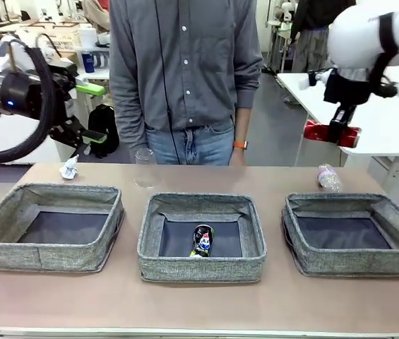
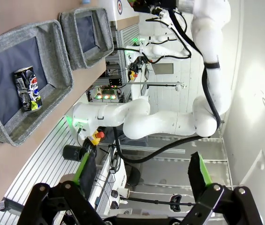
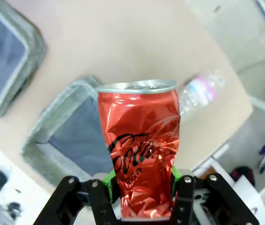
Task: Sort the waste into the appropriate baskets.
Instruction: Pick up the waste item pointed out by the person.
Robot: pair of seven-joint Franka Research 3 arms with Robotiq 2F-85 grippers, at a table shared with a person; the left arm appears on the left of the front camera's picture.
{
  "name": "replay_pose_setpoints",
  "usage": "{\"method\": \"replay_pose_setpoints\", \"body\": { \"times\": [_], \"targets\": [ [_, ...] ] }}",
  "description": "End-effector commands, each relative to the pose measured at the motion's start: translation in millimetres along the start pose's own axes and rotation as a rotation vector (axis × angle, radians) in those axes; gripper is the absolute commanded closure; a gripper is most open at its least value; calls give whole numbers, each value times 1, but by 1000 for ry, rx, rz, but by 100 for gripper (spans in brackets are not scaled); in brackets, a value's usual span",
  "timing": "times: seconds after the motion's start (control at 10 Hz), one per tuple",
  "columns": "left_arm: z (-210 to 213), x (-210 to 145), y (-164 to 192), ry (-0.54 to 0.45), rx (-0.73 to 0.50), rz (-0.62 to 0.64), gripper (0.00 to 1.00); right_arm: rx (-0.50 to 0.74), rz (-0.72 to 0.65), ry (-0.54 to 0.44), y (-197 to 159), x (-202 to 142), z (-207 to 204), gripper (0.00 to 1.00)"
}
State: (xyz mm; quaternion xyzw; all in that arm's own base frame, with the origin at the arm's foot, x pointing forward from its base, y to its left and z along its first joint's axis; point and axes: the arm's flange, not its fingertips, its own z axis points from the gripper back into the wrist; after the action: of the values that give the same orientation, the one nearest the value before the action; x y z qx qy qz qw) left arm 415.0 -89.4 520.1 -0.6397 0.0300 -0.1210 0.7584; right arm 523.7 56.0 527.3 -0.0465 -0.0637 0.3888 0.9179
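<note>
Three shallow grey woven-fabric baskets (image 1: 44, 191) line the lower frame. At the upper left, the left gripper (image 1: 93, 113) gapes wide and empty above a crumpled white paper wad (image 1: 69, 168). At the upper right, the right gripper (image 1: 341, 131) clamps a dented red drink can (image 1: 318, 132) near its base. The can is likely light and thin-walled, and more squeeze would crush it.

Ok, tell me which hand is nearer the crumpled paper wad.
Left. The left hand hangs open on the paper wad's side; the right hand holds the red can high on the opposite side.
</note>
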Motion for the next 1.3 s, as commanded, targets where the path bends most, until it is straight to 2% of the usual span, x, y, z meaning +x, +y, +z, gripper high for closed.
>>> {"method": "replay_pose_setpoints", "body": {
  "times": [0.0, 0.1, 0.3, 0.4, 0.5, 0.6, 0.7, 0.9, 1.0, 1.1, 1.2],
  "targets": [
    [1, -2, -1, 4, 8, -11, 0, -90, -94, -70, 35, -22, -6, 100],
    [1, -2, -1, 4, 8, -11, 0, 0, 0, 0, 0, 0, 0, 100],
    [1, -2, -1, 4, 8, -11, 0, 0, 0, 0, 0, 0, 0, 100],
    [1, -2, -1, 4, 8, -11, 0, -17, -42, -26, 17, -11, 6, 71],
    [1, -2, -1, 4, 8, -11, 0, 124, -66, -51, 22, 3, -12, 71],
    [1, -2, -1, 4, 8, -11, 0, 45, -93, 8, 41, 23, 15, 71],
    [1, -2, -1, 4, 8, -11, 0, -65, -82, 6, 62, 35, 52, 71],
    [1, -2, -1, 4, 8, -11, 0, -149, -59, -32, 111, 53, 114, 71],
    [1, -2, -1, 4, 8, -11, 0, -95, -143, 48, 140, 65, 143, 71],
    [1, -2, -1, 4, 8, -11, 0, 65, -364, 150, 167, 79, 170, 71],
    [1, -2, -1, 4, 8, -11, 0, 123, -531, 194, 193, 86, 192, 71]
  ]
}}
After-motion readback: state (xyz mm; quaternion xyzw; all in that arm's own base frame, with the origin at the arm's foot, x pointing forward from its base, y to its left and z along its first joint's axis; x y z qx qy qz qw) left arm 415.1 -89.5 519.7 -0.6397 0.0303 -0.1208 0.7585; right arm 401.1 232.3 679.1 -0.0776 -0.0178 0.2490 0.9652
